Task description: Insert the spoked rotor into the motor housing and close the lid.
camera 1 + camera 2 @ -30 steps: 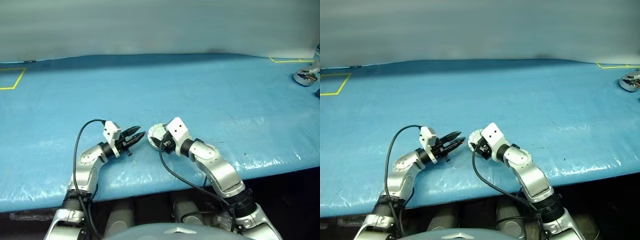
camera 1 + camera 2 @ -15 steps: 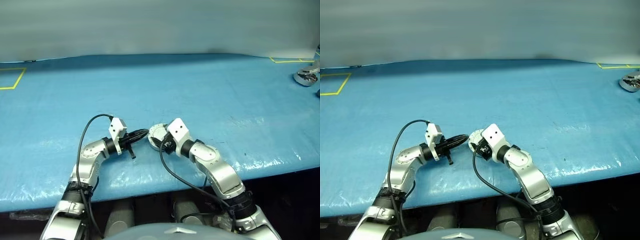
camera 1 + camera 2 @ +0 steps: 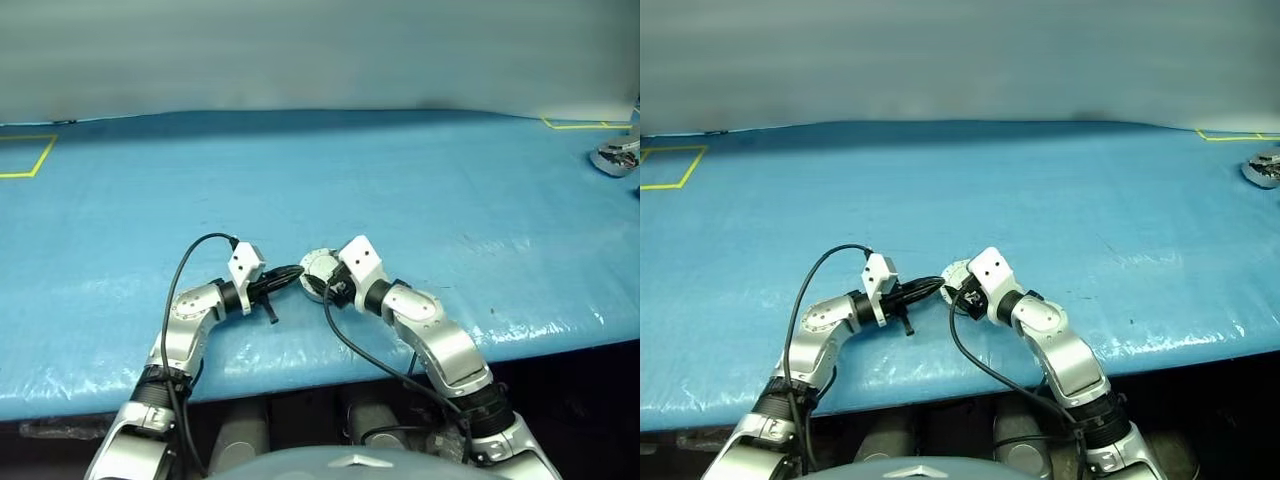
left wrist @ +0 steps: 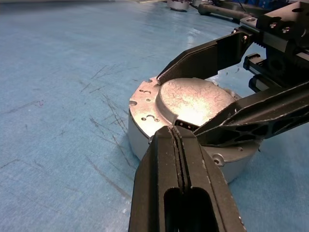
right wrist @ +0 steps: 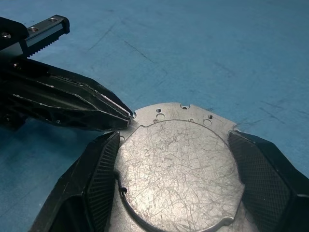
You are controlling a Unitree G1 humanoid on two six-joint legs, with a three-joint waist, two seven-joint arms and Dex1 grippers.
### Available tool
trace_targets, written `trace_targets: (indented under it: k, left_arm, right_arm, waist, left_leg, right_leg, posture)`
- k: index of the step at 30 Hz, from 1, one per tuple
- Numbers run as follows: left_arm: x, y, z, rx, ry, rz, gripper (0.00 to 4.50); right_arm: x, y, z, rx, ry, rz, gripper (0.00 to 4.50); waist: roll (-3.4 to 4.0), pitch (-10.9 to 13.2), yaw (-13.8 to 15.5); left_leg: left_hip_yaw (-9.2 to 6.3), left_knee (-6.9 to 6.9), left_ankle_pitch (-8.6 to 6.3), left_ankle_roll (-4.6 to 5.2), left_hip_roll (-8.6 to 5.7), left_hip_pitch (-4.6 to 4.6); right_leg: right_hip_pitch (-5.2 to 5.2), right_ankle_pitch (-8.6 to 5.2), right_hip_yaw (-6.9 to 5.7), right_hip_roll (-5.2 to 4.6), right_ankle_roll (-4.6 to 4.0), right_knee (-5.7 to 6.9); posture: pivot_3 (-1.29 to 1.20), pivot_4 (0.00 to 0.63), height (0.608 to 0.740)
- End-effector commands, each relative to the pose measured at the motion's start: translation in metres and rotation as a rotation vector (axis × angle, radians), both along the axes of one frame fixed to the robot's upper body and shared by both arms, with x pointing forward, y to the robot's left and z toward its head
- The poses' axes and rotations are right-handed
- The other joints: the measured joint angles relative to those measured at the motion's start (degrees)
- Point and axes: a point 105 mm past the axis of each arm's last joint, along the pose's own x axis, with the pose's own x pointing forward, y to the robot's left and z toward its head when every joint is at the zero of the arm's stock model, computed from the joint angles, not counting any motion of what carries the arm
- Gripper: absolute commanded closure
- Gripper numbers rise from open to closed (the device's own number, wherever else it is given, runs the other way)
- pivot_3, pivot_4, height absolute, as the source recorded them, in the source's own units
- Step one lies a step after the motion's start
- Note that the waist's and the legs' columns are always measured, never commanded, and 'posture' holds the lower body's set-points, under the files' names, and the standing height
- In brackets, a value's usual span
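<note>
Housing (image 4: 193, 108) is sitting on your blue table (image 3: 400, 180) near its front edge, right gripper (image 5: 174, 159) clamping its sides, while your left gripper (image 4: 175, 137), fingers pressed together, is touching its rim.

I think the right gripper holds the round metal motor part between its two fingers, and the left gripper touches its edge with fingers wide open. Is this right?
Not quite. The left gripper is shut, fingers pressed together, as the left wrist view shows. The rest holds: the right gripper holds the round metal motor part between its two fingers, and the left gripper's tip meets its edge.

Blue-covered table (image 3: 400, 180) — yellow tape corners (image 3: 25, 155) — under a grey wall (image 3: 300, 50).
</note>
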Motion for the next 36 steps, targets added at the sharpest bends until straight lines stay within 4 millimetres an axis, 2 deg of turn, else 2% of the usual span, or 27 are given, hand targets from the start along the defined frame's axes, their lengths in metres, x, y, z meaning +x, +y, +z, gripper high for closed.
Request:
trace_targets:
  k: [1, 3, 11, 14, 17, 19, 24, 30, 35, 36]
  left_arm:
    - [-0.008, -0.006, -0.013, 0.022, 0.042, -0.017, 4.50]
    - [-0.010, -0.008, -0.014, 0.015, 0.045, -0.015, 4.50]
    - [-0.014, -0.012, -0.015, 0.001, 0.047, -0.011, 4.50]
    - [-0.015, -0.012, -0.015, -0.004, 0.051, -0.014, 4.50]
    - [-0.016, -0.012, -0.015, -0.007, 0.052, -0.014, 4.50]
    - [-0.017, -0.012, -0.015, -0.009, 0.051, -0.012, 4.50]
    - [-0.018, -0.013, -0.015, -0.017, 0.051, -0.010, 4.50]
    - [-0.019, -0.013, -0.016, -0.020, 0.050, -0.007, 4.50]
    - [-0.018, -0.013, -0.015, -0.021, 0.044, -0.002, 4.50]
    - [-0.018, -0.013, -0.015, -0.021, 0.043, -0.001, 4.50]
  right_arm:
    - [-0.012, -0.003, -0.017, 0.007, 0.112, 0.035, 0.53]
    - [-0.013, -0.001, -0.008, 0.065, 0.102, 0.042, 0.03]
    - [-0.012, -0.008, 0.031, 0.249, 0.022, 0.027, 0.03]
    - [-0.006, -0.017, 0.049, 0.412, 0.028, -0.038, 0.03]
    - [-0.001, -0.030, 0.055, 0.523, 0.067, -0.117, 0.03]
    - [0.001, -0.039, 0.053, 0.554, 0.096, -0.158, 0.03]
    - [0.000, -0.060, 0.028, 0.559, 0.261, -0.276, 0.03]
    - [-0.013, -0.064, 0.009, 0.709, 0.455, -0.284, 0.03]
    - [-0.018, -0.059, 0.010, 0.894, 0.551, -0.242, 0.03]
    - [-0.018, -0.058, 0.010, 0.927, 0.566, -0.239, 0.41]
  waist:
    - [0.01, -0.02, 0.16]
    - [0.01, -0.02, 0.26]
    - [0.03, -0.01, 0.87]
    - [0.08, 0.03, 1.02]
    - [0.09, 0.04, 1.12]
    - [0.11, 0.05, 1.15]
    - [0.15, 0.06, 1.15]
    - [0.18, 0.07, 1.13]
    - [0.24, 0.09, 1.10]
    - [0.24, 0.09, 1.10]
  left_leg:
    - [0.00, -0.03, -0.01, 0.00, 0.00, -0.02]
    - [-0.04, -0.11, -0.02, -0.01, 0.00, -0.04]
    - [-0.08, -0.17, -0.06, -0.01, 0.00, -0.16]
    - [-0.09, -0.23, -0.08, 0.00, 0.00, -0.19]
    - [-0.10, -0.23, -0.08, 0.00, 0.00, -0.23]
    - [-0.10, -0.23, -0.09, 0.00, -0.01, -0.26]
    - [-0.11, -0.25, -0.09, 0.00, -0.02, -0.25]
    - [-0.10, -0.27, -0.10, 0.03, -0.02, -0.26]
    - [-0.09, -0.22, -0.10, 0.03, -0.01, -0.26]
    - [-0.09, -0.23, -0.10, 0.03, -0.01, -0.26]
  right_leg:
    - [0.00, 0.00, -0.01, -0.01, 0.00, -0.06]
    - [0.02, 0.00, -0.05, 0.00, 0.00, -0.19]
    - [0.02, 0.01, -0.10, 0.00, 0.01, -0.42]
    - [0.01, 0.01, -0.11, 0.00, 0.01, -0.47]
    - [0.00, 0.02, -0.12, -0.01, 0.02, -0.50]
    - [0.02, 0.02, -0.12, -0.02, 0.03, -0.54]
    - [0.01, 0.02, -0.12, -0.03, 0.03, -0.55]
    - [0.01, 0.02, -0.12, -0.03, 0.03, -0.55]
    - [0.01, 0.02, -0.11, -0.03, 0.03, -0.55]
    - [0.02, 0.02, -0.11, -0.03, 0.03, -0.55]
  posture:
    - [0.00, 0.150, 0.740]
    - [0.00, 0.150, 0.740]
    - [0.00, 0.150, 0.740]
    - [0.00, 0.150, 0.740]
    - [0.00, 0.150, 0.740]
    - [0.00, 0.150, 0.740]
    - [0.00, 0.150, 0.740]
    - [0.00, 0.150, 0.740]
    - [0.00, 0.150, 0.740]
    - [0.00, 0.150, 0.740]
